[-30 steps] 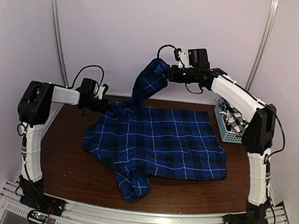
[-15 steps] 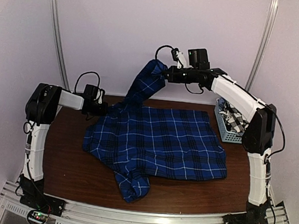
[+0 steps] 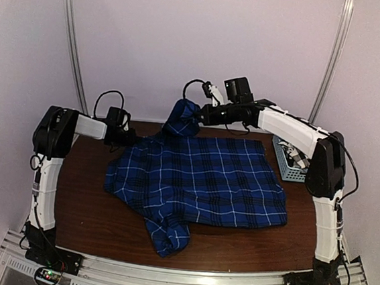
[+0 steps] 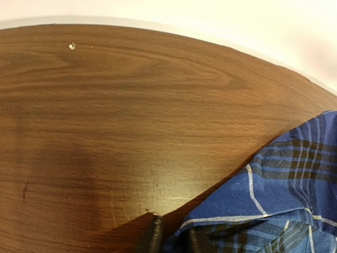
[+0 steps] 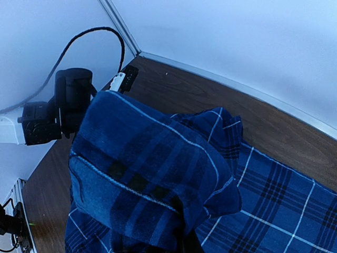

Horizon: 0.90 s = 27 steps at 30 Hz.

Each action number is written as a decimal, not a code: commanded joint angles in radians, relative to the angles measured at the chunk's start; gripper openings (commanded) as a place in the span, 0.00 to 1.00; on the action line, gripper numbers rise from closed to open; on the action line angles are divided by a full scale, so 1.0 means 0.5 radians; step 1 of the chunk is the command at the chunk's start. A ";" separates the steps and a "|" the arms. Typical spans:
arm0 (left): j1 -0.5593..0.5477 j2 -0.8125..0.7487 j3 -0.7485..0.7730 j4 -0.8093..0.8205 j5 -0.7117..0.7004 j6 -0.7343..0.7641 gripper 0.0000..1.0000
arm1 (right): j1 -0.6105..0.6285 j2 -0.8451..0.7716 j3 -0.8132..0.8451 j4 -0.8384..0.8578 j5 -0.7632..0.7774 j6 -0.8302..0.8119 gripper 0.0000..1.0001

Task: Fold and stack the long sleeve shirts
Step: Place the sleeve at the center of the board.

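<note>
The royal-blue plaid shirt (image 3: pixel 203 181) lies spread over the middle of the brown table, with a bunched sleeve hanging toward the front (image 3: pixel 167 238). My right gripper (image 3: pixel 203 113) is shut on a fold of this shirt and holds it raised over the shirt's far edge. The fold fills the right wrist view (image 5: pixel 152 179) and hides the gripper's fingers. My left gripper (image 3: pixel 131 137) is shut on the shirt's far-left edge, low at the table. In the left wrist view the cloth (image 4: pixel 274 200) sits between its fingertips (image 4: pixel 154 237). The black-and-white check shirt (image 3: pixel 298 153) lies in the basket.
A small grey slotted basket (image 3: pixel 284 162) stands at the table's right edge, under my right arm. The back wall is close behind both grippers. My left arm's wrist and cable show in the right wrist view (image 5: pixel 58 108). Bare wood (image 3: pixel 83 199) lies left and front of the shirt.
My right gripper has moved down and to the left with the raised fold, so the cloth hangs lower. My left gripper has stayed in place on the shirt's edge.
</note>
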 commanded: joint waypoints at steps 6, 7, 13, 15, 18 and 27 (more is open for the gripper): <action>0.010 -0.157 -0.039 0.053 0.034 -0.055 0.48 | 0.121 -0.044 -0.059 0.063 0.025 -0.035 0.05; 0.010 -0.193 -0.047 0.055 0.035 -0.057 0.52 | 0.128 -0.026 -0.046 0.065 0.029 -0.031 0.05; 0.013 -0.436 -0.090 -0.038 -0.075 -0.100 0.71 | 0.160 0.151 0.164 0.093 0.089 0.059 0.09; 0.013 -0.508 -0.124 -0.065 -0.105 -0.116 0.72 | 0.162 0.229 0.249 0.139 0.117 0.106 0.09; 0.011 -0.633 -0.247 -0.065 -0.121 -0.151 0.73 | 0.164 0.371 0.418 0.218 0.174 0.194 0.10; 0.013 -0.998 -0.663 0.007 -0.044 -0.209 0.75 | 0.152 0.673 0.622 0.286 0.228 0.362 0.64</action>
